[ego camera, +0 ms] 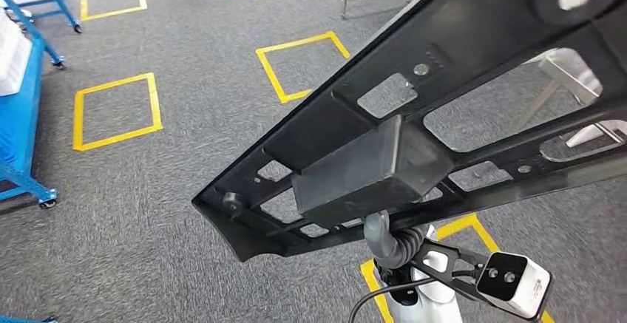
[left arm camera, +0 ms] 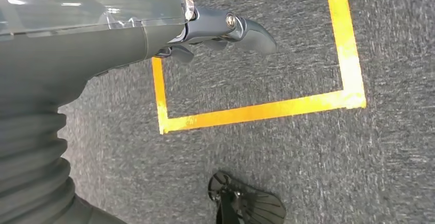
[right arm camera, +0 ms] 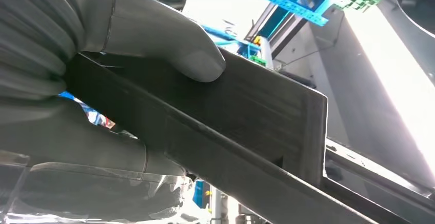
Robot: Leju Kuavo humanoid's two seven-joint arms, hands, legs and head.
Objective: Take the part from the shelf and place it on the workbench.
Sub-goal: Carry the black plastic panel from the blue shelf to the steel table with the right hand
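Floor (ego camera: 185, 175): grey carpet with yellow taped squares (ego camera: 117, 110), well below both hands. Blue shelf frame (ego camera: 22, 138) off to the far side, well apart from the right hand. Pale metal table legs (ego camera: 569, 79) show through the part's cut-outs, ahead of the hand; could be the workbench, can't confirm.

Part (ego camera: 414, 109): long black frame with openings and a boxy grey block on its underside. It's off the shelf, carried in the air, tilted, running diagonally above and ahead of the right hand.

Right hand (right arm camera: 102, 80): clamped on the part at the block section. Wrist view shows the thumb (right arm camera: 169, 39) pressed flat on one face and the rest of the hand wrapped under the opposite side. Hold sits well off toward one end, so most of the length overhangs away from the hand.

Left hand (left arm camera: 220, 32): hangs over the carpet, nothing in it, fingers loosely extended, not touching the part.

Step, as I read it: pick is done, this is the carry to the workbench; placing not yet done.

Next move needs: get the bench under the part, level it, lower until it rests flat, then loosen the thumb. Risk: long overhang swinging or twisting in the one-handed hold.
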